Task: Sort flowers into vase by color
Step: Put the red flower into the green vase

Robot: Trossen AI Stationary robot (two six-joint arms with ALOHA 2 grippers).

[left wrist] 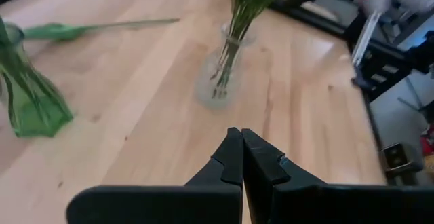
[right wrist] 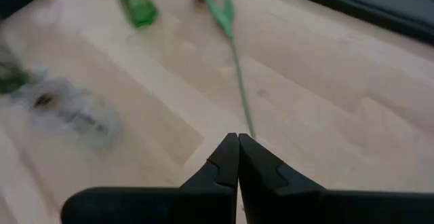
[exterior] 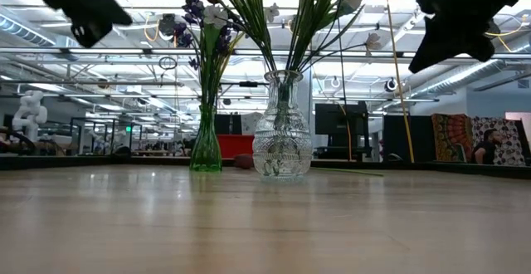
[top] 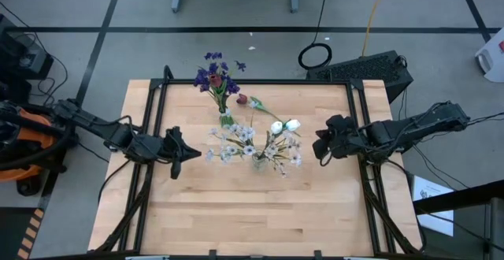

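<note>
A green vase (top: pixel 226 117) holds purple flower clusters (top: pixel 213 75) near the table's far edge. In front of it, a clear glass vase (top: pixel 260 162) holds white tulip buds (top: pixel 284 125) and pale small-blossom sprays (top: pixel 232 143). One dark red tulip (top: pixel 242 100) lies flat on the table to the right of the green vase, its stem (right wrist: pixel 237 68) running toward my right gripper. My left gripper (top: pixel 189 154) is shut and hovers left of the clear vase. My right gripper (top: pixel 318 147) is shut and hovers to its right. In the low view both grippers (exterior: pixel 90 31) (exterior: pixel 425 58) are well above the table.
Black rails (top: pixel 154 118) run along the table's left and right sides and its far edge. Bare wood (top: pixel 252 213) stretches from the vases to the near edge. A dark keyboard-like object (top: pixel 370 69) sits off the far right corner.
</note>
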